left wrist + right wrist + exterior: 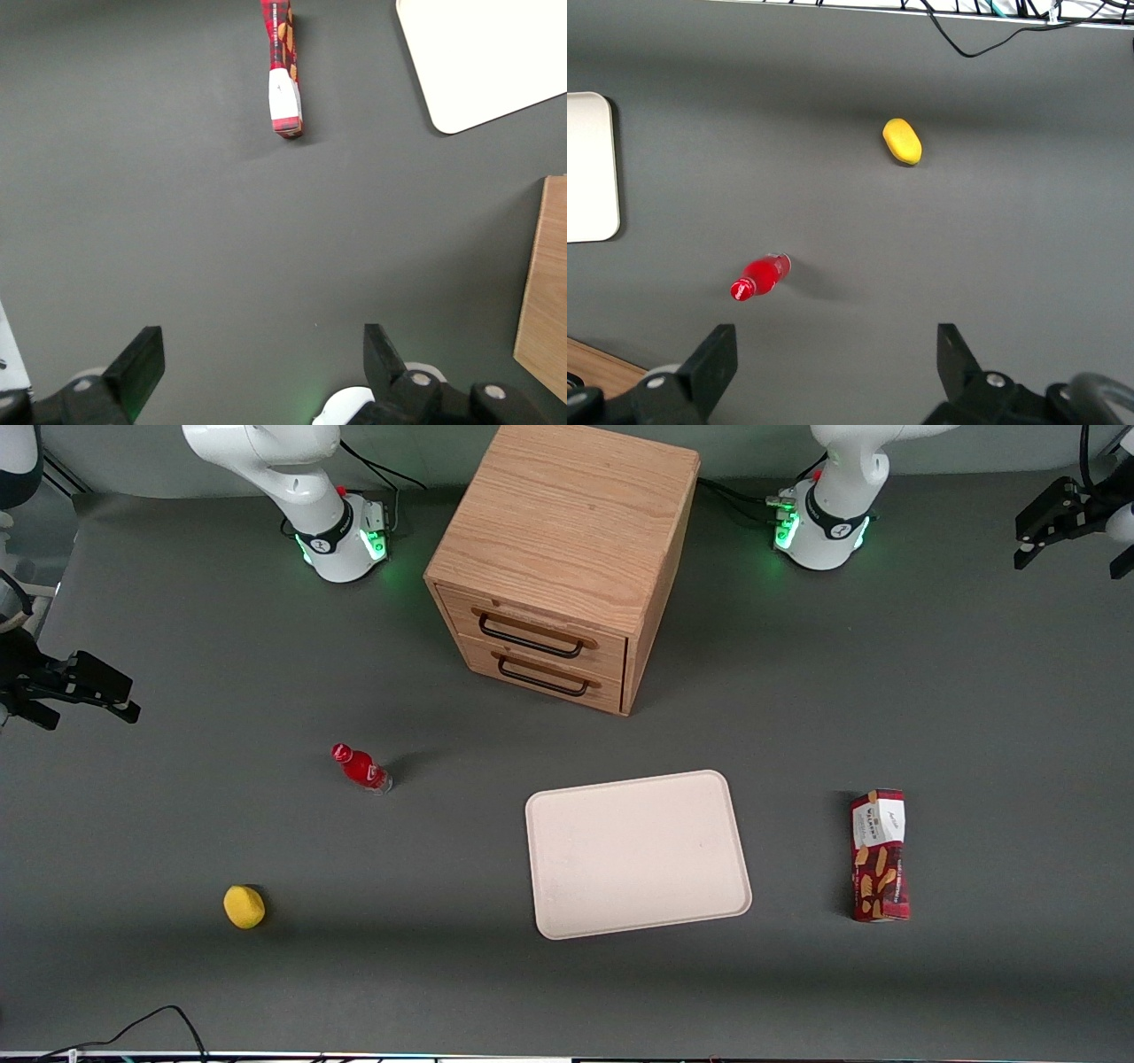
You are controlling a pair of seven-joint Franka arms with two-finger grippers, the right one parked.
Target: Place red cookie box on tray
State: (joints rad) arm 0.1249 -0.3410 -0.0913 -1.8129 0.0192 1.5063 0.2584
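The table point(177, 974) was covered with a dark grey mat. The biggest thing on it was a wooden cabinet point(567, 540) with two drawers, standing between the two arm bases, farther from the front camera than everything else. Nearer to the camera than the cabinet lay the tray point(638, 855), cream-white, flat, with rounded corners, and nothing was on it.

The red cookie box point(880, 856) lay flat on the mat beside the tray, toward the working arm's end of the table, with a clear strip of mat between them. Its long axis ran from the camera side toward the robots' side, almost parallel to the short edges of the tray. Its end with the white label pointed toward the robots' side, and the end with the biscuit pictures pointed toward the front camera.

The gripper point(1032, 536) hung above the mat well apart from the box, near the base of the working arm, on the robots' side. Its fingers point(142, 359) were spread wide and held nothing; the label end of the box pointed toward them.

Toward the parked arm's end stood a small red bottle point(361, 768), and a yellow lemon-like object point(244, 906) lay nearer to the camera.
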